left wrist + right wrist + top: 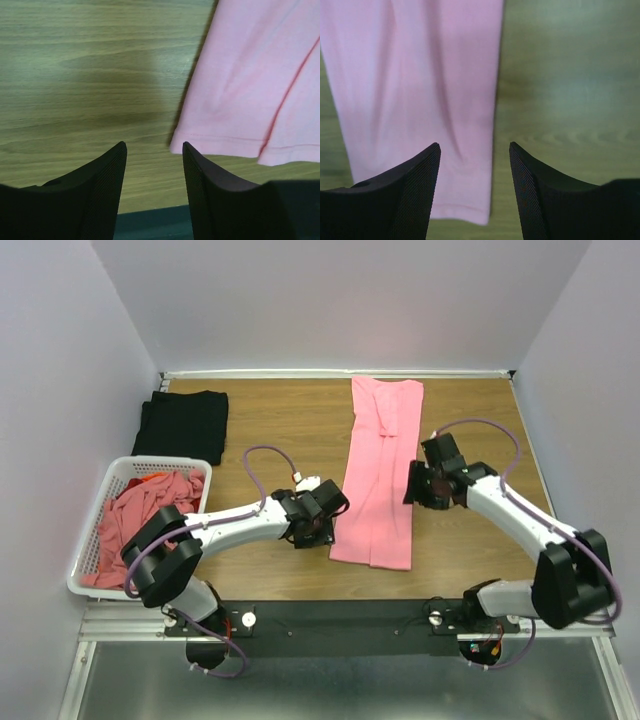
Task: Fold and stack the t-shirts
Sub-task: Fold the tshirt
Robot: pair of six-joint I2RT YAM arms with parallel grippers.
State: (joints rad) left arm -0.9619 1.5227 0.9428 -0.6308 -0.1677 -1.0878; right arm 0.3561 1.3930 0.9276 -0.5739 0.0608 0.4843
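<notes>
At frame centre, salmon-pink t-shirt (pixel 378 475) lies flat in a long narrow strip (hem toward bottom). Left gripper (pixel 154 146) and right gripper (pixel 475 145) flank it, jaws parted, empty.

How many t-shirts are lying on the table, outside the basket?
2: the black t-shirt, folded, far left; the pink t-shirt, a long strip in the middle. The basket holds more, count unclear.
</notes>
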